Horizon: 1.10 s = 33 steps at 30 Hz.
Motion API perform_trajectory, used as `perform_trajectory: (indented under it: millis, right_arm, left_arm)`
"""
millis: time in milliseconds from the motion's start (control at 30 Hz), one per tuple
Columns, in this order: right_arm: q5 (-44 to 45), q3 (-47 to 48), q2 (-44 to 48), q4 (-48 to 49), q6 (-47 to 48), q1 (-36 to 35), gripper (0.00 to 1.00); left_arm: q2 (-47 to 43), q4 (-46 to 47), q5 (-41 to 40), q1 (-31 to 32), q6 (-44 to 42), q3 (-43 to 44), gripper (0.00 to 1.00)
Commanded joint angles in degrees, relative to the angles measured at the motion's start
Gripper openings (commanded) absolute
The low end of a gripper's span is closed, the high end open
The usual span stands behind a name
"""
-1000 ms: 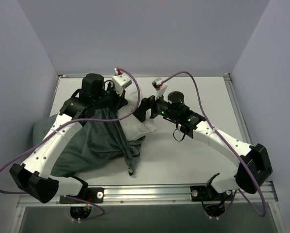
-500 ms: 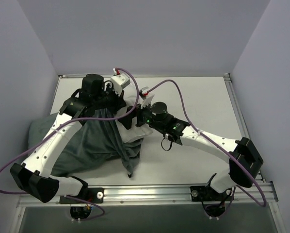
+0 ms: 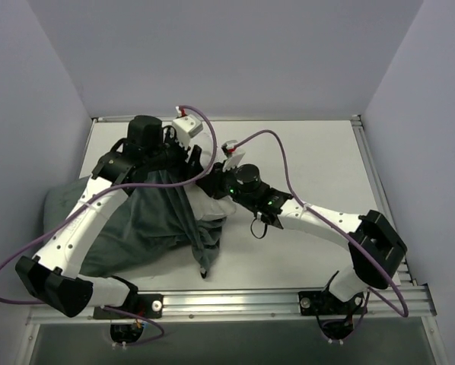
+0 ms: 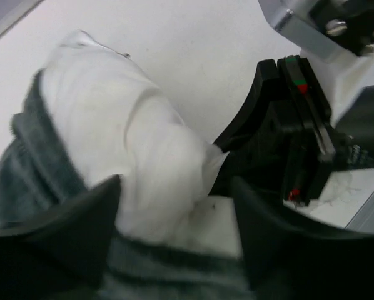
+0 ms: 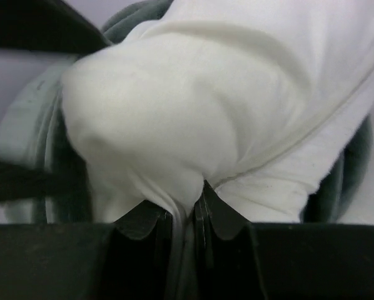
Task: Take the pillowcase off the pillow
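The dark grey pillowcase [image 3: 144, 228] lies bunched on the left of the table, under my left arm. The white pillow [image 3: 214, 205] sticks out of its open end. My right gripper [image 5: 187, 206] is shut on a pinched fold of the pillow [image 5: 174, 106], with grey pillowcase [image 5: 343, 156] showing behind it. In the top view the right gripper [image 3: 212, 185] sits at the pillow's exposed end. My left gripper [image 4: 176, 187] stands open over the pillow [image 4: 112, 125], and the pillowcase edge [image 4: 174, 275] lies across the gap between its fingers [image 4: 80, 231]. From above, the left gripper [image 3: 183, 157] is over the pillow's left side.
The white table [image 3: 311, 152] is walled by grey panels at the back and both sides. A metal rail [image 3: 235, 300] runs along the near edge. Purple cables [image 3: 288, 163] loop over both arms. The right gripper's black body [image 4: 281, 137] is close beside my left fingers.
My right arm has reached left to the pillow's exposed end and its gripper has shut on the white fabric. The left gripper's jaws have come apart.
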<state>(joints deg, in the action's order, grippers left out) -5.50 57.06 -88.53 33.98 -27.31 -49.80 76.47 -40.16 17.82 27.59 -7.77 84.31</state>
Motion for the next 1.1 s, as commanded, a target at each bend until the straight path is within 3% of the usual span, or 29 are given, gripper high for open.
perform_trajectory:
  millis: [0, 167, 333, 467, 567, 700, 767, 933, 1067]
  right_arm:
    - [2.24, -7.72, 4.47, -1.72, -5.03, 5.58, 0.00]
    - [3.39, -9.78, 12.67, -8.39, -2.32, 14.09, 0.00]
    - [2.16, -8.10, 16.54, -14.55, 0.94, 20.43, 0.00]
    - [-2.14, -6.70, 17.78, -17.80, 2.70, 27.72, 0.00]
    - [-3.73, -5.03, 17.08, -20.08, 3.66, 30.73, 0.00]
    - [-3.12, -1.87, 16.02, -22.02, 4.98, 30.82, 0.00]
    - [-3.29, -1.34, 15.41, -22.20, 5.33, 30.90, 0.00]
    - [-3.12, -1.51, 14.70, -21.94, 4.99, 30.99, 0.00]
    - [-2.24, -1.86, 15.14, -21.85, 4.28, 30.90, 0.00]
  left_arm:
    - [-2.99, -1.45, -2.94, -0.25, -2.15, 6.91, 0.94]
    - [-7.90, -13.69, -1.12, -9.47, -11.54, 6.48, 0.94]
    - [-9.14, -32.06, 1.33, -24.94, -23.76, 3.68, 0.94]
    - [-14.84, -41.01, 4.31, -37.85, -41.38, -7.29, 0.94]
    - [-13.46, -51.02, 5.55, -47.79, -55.80, -10.65, 0.94]
    - [-12.39, -50.38, -1.02, -56.14, -65.34, -20.12, 0.94]
    - [-12.40, -49.31, 0.53, -60.36, -70.25, -21.47, 0.94]
    - [-12.48, -48.34, 14.48, -60.03, -70.10, -20.77, 0.94]
    - [-13.01, -47.22, 16.63, -57.66, -69.93, -23.74, 0.94]
